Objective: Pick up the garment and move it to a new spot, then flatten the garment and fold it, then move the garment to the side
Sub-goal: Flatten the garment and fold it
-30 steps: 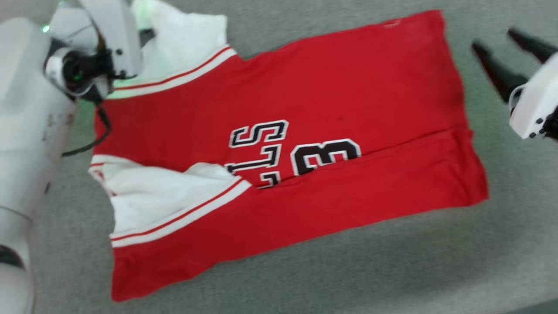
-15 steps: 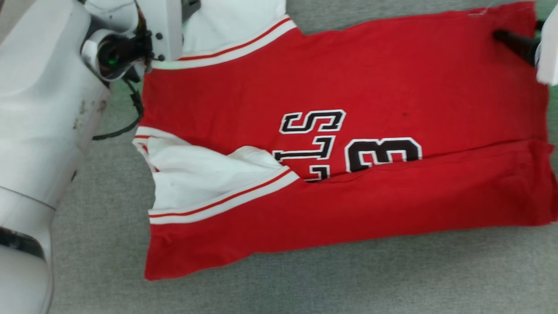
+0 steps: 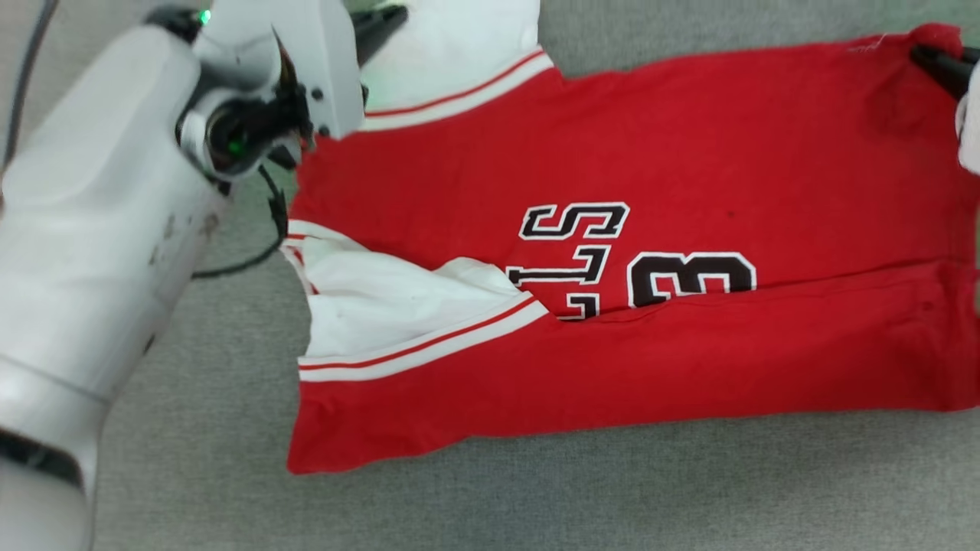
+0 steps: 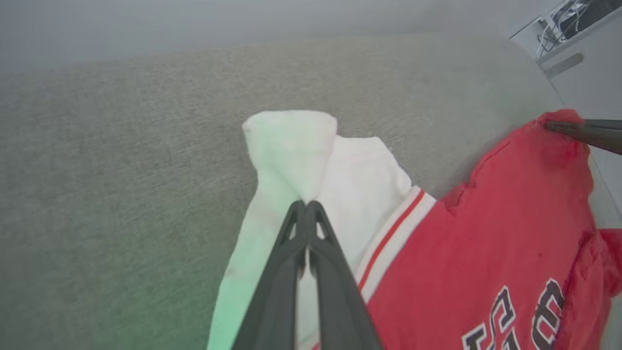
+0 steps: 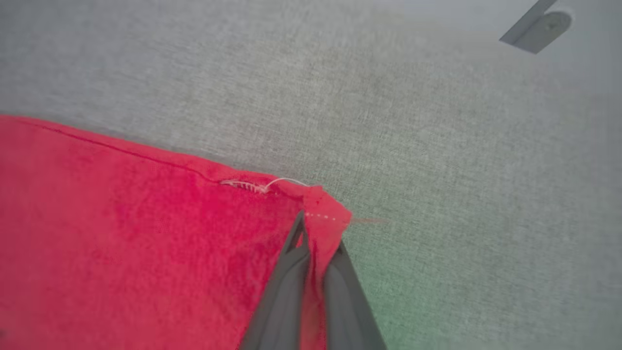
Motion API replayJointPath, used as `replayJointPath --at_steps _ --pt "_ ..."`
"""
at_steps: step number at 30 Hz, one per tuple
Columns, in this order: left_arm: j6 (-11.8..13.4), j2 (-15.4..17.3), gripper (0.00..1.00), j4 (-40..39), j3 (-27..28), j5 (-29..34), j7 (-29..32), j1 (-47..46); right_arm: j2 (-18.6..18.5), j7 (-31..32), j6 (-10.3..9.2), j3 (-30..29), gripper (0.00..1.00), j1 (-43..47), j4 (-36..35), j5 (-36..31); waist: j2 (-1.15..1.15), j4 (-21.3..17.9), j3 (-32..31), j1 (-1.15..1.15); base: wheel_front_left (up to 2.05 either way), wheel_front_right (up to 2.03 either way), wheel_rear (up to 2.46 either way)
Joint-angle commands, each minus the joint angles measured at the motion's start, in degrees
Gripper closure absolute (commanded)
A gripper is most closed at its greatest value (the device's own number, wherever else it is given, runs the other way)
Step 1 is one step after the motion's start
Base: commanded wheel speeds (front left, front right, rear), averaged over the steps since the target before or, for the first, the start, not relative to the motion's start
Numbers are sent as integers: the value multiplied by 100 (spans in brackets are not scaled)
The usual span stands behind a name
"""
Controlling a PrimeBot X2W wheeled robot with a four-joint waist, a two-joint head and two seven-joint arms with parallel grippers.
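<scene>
The garment [image 3: 689,153] is a red jersey with black-and-white lettering, white panels and striped trim, spread across a grey cloth surface [image 3: 536,505]. Its lower strip is folded up over the lettering. My left gripper [image 3: 394,14] is at the garment's far left corner, shut on the white panel [image 4: 291,146]; in the left wrist view its fingertips [image 4: 306,204] pinch that cloth. At the far right corner my right gripper [image 3: 922,55] is shut on the red hem, which bunches up between its fingertips [image 5: 316,226]. That gripper [image 4: 554,126] also appears in the left wrist view.
My pale left forearm [image 3: 92,268] covers the left of the head view, with a dark cable [image 3: 260,245] hanging beside the garment's edge. A white cabinet [image 4: 573,63] stands beyond the surface's far right. Bare grey cloth lies below the garment.
The head camera has shifted, so the garment sits further right in the picture. My right gripper came in from beside the garment, open, and shut on its far right corner. The left grip is unchanged.
</scene>
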Motion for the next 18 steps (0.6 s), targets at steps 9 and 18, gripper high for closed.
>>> replayJointPath --at_steps 9,18 --pt "-10 915 100 -1757 12 -668 -481 1211 -808 -477 -9 281 100 1047 -1081 577 0 197 -1105 0 0 0 0" --pt "145 2028 100 -3723 -8 -944 -1250 3104 -1573 -1230 -9 -72 100 2684 -2058 1056 0 309 -1372 0 0 0 0"
